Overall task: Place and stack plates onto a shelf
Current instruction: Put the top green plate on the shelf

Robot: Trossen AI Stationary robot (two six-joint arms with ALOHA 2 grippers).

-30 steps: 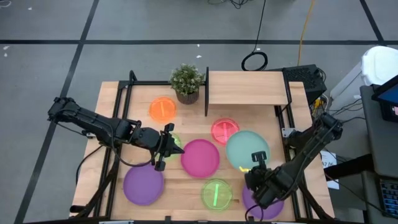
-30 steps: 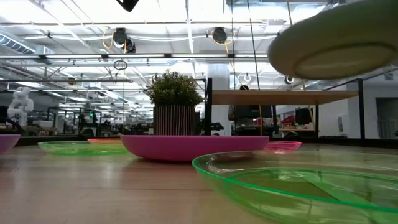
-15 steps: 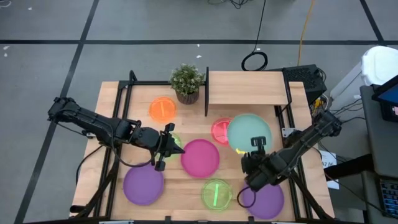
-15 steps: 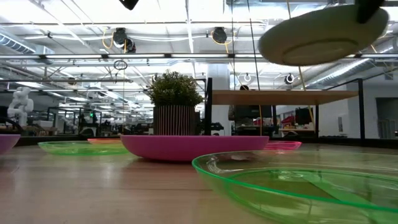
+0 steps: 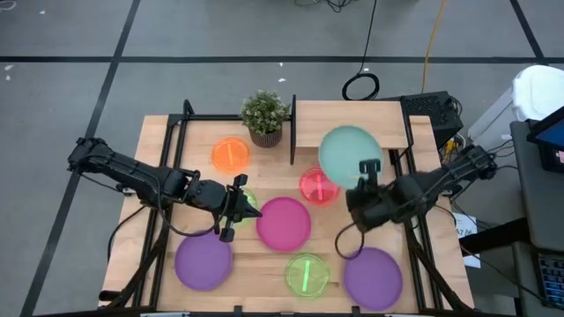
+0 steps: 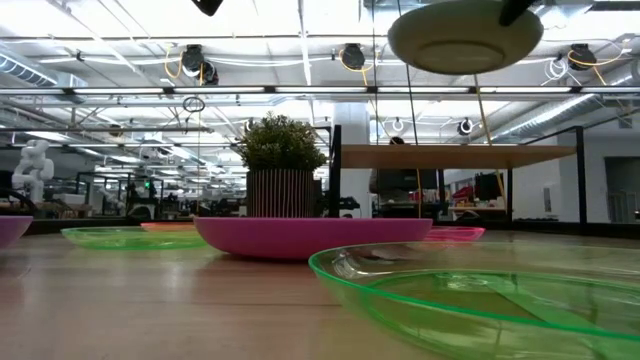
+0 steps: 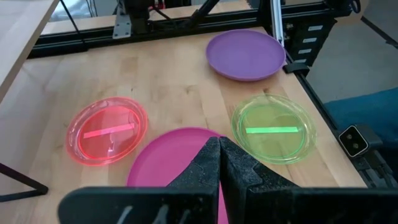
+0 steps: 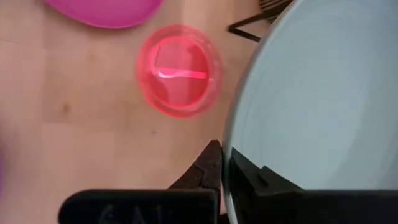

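Observation:
My right gripper (image 5: 369, 170) is shut on the teal plate (image 5: 348, 150), held high over the shelf's (image 5: 352, 117) near edge; the low view shows its underside (image 6: 465, 35). On the table lie the orange plate (image 5: 231, 154), pink-red plate (image 5: 315, 187), magenta plate (image 5: 284, 223), two purple plates (image 5: 203, 261) (image 5: 373, 277) and a lime plate (image 5: 306, 274). My left gripper (image 5: 240, 201) is shut and hovers by the magenta plate's left rim (image 7: 168, 165), over a second lime plate (image 5: 249, 202) that it mostly hides. My right gripper pinches the teal plate's rim (image 8: 229, 155) between its two fingers (image 8: 208, 165), on the side nearest the table's near right corner. The fingers come at it from that side. The plate is lifted clear of everything and stays about level.
A potted plant (image 5: 264, 116) stands by the shelf's left upright (image 5: 293, 132). A black frame rail (image 5: 407, 167) runs along the table's right side. Bare wood (image 5: 256, 264) shows between the plates near the table's near edge.
My right gripper has carried the teal plate up and toward the table's far edge, from over the near right purple plate to the shelf's near edge. That purple plate now shows in full. My left arm has kept still.

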